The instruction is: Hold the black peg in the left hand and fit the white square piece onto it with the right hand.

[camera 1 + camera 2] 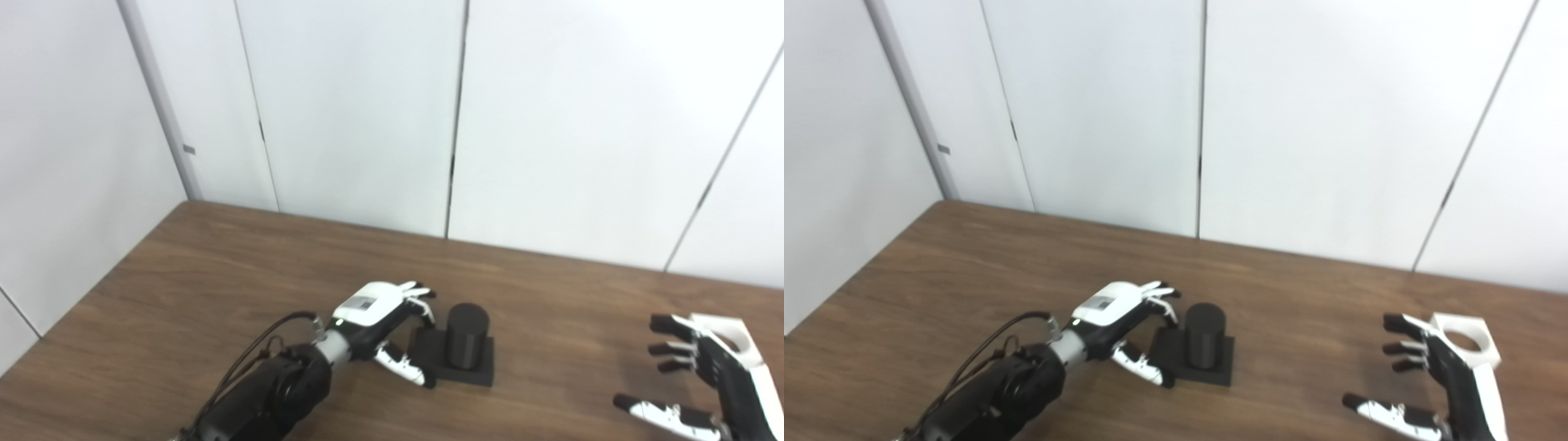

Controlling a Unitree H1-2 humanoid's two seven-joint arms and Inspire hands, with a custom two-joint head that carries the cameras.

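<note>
A black peg, a short upright cylinder on a square black base, stands on the brown table near the middle. My left hand sits just left of it, open, with fingers curled at the base's left edge and thumb at its front corner. Whether they touch it is unclear. The white square piece with a round hole lies flat at the right. My right hand is open, fingers spread, just left of that piece and partly covering it.
White wall panels rise behind the table's far edge. The table's left edge runs diagonally at the left of the picture. Black cables loop along my left forearm.
</note>
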